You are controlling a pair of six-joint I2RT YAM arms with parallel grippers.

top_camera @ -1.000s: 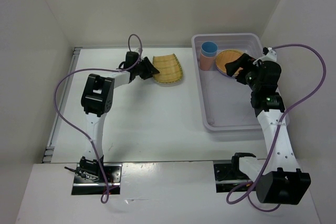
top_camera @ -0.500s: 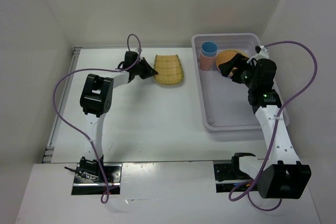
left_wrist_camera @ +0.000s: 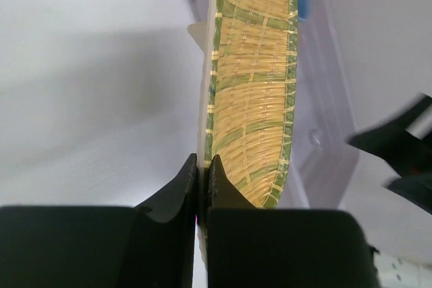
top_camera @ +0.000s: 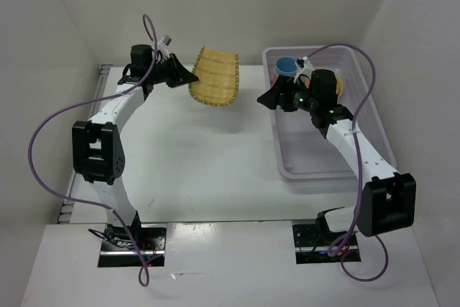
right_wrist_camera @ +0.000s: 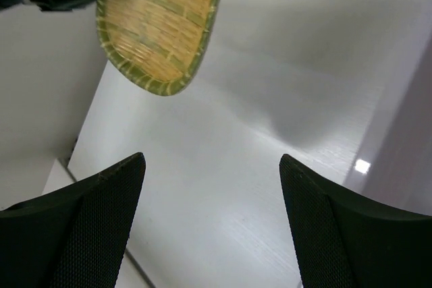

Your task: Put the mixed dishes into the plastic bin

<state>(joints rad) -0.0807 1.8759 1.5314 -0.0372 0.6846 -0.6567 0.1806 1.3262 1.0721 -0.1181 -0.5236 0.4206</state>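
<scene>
One yellow woven plate (top_camera: 215, 75), upper middle, is pinched tight in the left tool (top_camera: 191, 77); before, it lay on the table (top_camera: 201, 156). One blue cup (top_camera: 286, 67) sits in the bin (top_camera: 277, 141). The right tool (top_camera: 267, 98) is wide open and empty

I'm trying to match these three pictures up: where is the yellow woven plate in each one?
Top external: yellow woven plate upper middle, left of the plastic bin.
Left wrist: centre, seen edge-on.
Right wrist: top left corner.
Shared landmark: the left tool pinching its rim.
</scene>
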